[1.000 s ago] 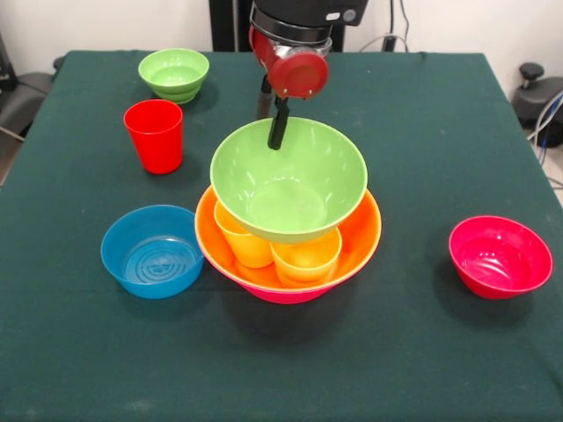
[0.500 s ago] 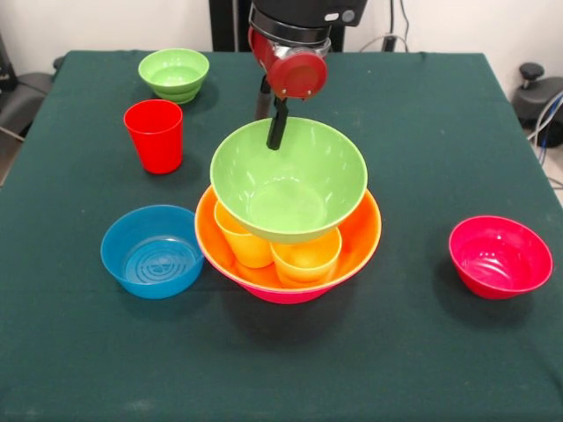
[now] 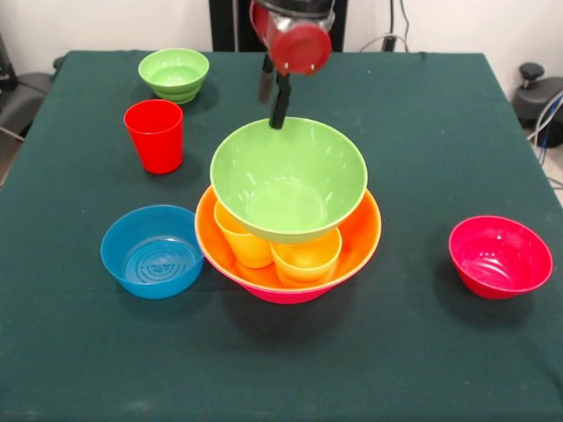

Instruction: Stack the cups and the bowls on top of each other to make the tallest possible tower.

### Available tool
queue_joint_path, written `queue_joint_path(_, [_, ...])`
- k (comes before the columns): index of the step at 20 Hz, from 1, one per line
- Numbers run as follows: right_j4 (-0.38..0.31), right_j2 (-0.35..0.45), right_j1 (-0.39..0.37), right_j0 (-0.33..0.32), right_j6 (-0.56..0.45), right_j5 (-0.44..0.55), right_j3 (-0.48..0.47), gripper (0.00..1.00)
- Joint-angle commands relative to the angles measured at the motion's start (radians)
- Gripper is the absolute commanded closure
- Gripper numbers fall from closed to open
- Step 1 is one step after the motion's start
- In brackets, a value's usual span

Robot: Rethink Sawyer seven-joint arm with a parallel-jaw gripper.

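Note:
The tower stands mid-table: a pink bowl holds an orange bowl. Inside it two yellow-orange cups stand upright and carry a big green bowl. My gripper hangs just above that bowl's far rim, open and empty, touching nothing. A red cup stands to the left. A small green bowl is at the far left, a blue bowl sits left of the tower, and a red bowl lies to the right.
The dark green tablecloth covers the whole table. Cables and dark equipment lie off its right edge.
My gripper has risen from straddling the big green bowl's far rim to just above it. The bowl stays resting on the cups.

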Motion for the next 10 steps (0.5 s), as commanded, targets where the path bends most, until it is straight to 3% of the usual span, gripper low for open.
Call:
queue_joint_path(1, [-0.020,0.076,-0.088,-0.051,-0.025,0.103,0.147,0.00])
queue_joint_path(5, [-0.046,0.078,-0.110,-0.110,-0.063,0.034,0.203,0.00])
queue_joint_path(10, [-0.082,0.084,-0.087,-0.229,-0.107,-0.035,0.228,0.00])
